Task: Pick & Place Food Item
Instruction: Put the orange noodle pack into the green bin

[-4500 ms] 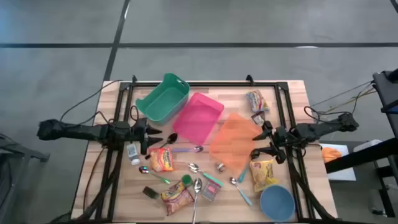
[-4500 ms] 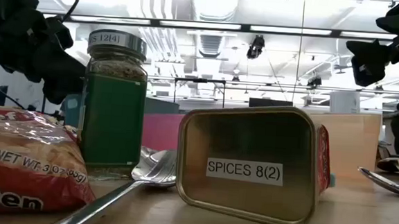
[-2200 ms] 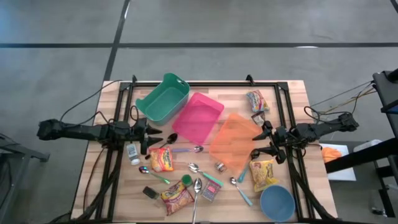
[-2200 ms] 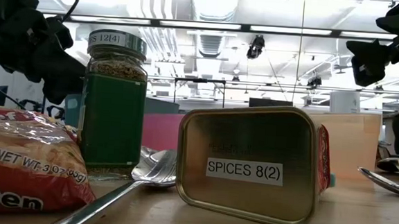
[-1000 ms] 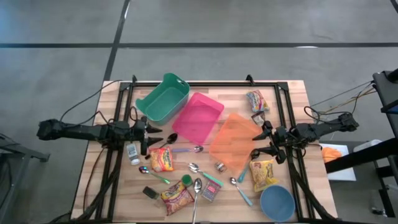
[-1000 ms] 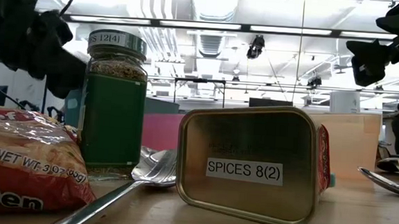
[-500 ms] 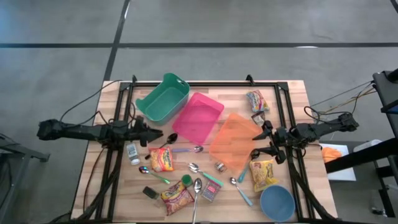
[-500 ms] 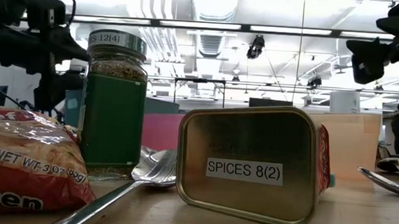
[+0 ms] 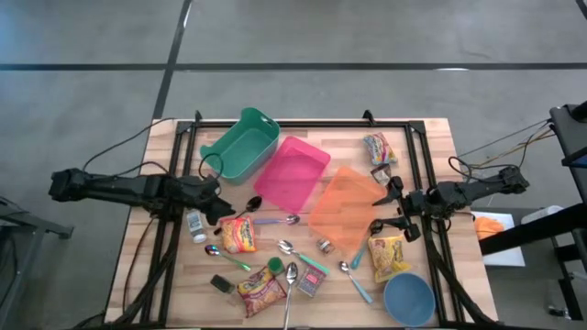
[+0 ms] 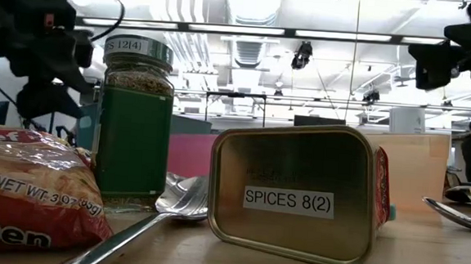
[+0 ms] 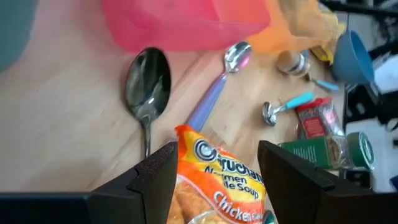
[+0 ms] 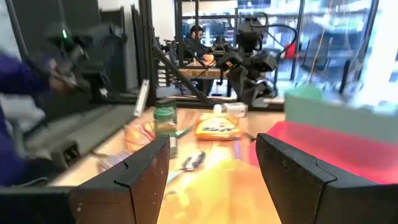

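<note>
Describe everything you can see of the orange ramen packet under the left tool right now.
The orange ramen packet is a glossy soft plastic pouch, orange-yellow with a red patch, printed "Chicken" and "Soup" in the left wrist view. It looks sealed and lies flat on the wooden table, in front of the pink bin. The purple-handled spoon and the black spoon lie close beside it; contact is unclear. The left tool hangs open above it, not touching.

Left arm reaches inward from the table's point(image 9: 170, 137) left edge, nearly level; the left gripper point(image 9: 216, 192) hangs above the table's left half, jaws parted and empty. Right arm extends from the table's right edge; the right gripper point(image 9: 385, 209) hovers over the right half, jaws likewise parted, holding nothing.
</note>
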`<state>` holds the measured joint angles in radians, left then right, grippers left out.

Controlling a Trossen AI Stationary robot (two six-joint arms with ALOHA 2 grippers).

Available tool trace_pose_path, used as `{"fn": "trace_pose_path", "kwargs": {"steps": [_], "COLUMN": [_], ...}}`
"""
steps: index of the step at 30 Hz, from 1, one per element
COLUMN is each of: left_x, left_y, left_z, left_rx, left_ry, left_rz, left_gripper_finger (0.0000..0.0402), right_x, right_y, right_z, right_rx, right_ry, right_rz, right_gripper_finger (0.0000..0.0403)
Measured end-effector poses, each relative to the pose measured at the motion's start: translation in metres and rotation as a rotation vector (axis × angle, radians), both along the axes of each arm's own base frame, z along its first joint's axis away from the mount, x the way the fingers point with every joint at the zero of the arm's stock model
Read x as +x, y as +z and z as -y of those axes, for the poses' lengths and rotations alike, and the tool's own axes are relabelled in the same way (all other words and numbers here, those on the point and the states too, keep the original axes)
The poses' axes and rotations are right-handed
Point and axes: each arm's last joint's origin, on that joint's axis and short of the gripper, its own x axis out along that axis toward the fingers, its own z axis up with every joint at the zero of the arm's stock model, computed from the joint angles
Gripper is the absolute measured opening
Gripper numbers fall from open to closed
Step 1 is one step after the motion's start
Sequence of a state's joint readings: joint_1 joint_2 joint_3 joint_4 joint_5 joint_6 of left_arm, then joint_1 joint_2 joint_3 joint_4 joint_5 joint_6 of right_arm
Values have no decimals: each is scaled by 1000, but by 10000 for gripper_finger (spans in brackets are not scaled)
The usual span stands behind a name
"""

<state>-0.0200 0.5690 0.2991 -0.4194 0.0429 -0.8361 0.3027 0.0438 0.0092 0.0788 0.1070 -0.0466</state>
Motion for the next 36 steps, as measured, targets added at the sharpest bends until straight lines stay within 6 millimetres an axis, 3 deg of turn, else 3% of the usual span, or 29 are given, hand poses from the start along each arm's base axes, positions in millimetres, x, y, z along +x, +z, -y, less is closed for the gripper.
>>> {"fn": "trace_pose_path", "kwargs": {"steps": [4,11,19,22,36], "left_x": [12,32,48,55,75], "left_y": [4,-3,-13,-13,-34], "left_z": [1,2,4,4,5], "left_rx": [53,93,25,24,12], "left_ry": [-82,-132,-193,-194,-198], "left_rz": [-57,-166,-271,-293,-464], "left_gripper_finger": [222,222,222,222,222], "right_x": [0,-1,-3,-3,-3], "right_y": [0,7,23,23,22], "right_z": [0,0,3,6,7], "right_rx": [-278,-338,150,261,332], "right_ry": [-12,-35,-61,-119,-145], "right_rz": [56,142,218,203,190], "right_gripper_finger": [235,235,235,235,235]}}
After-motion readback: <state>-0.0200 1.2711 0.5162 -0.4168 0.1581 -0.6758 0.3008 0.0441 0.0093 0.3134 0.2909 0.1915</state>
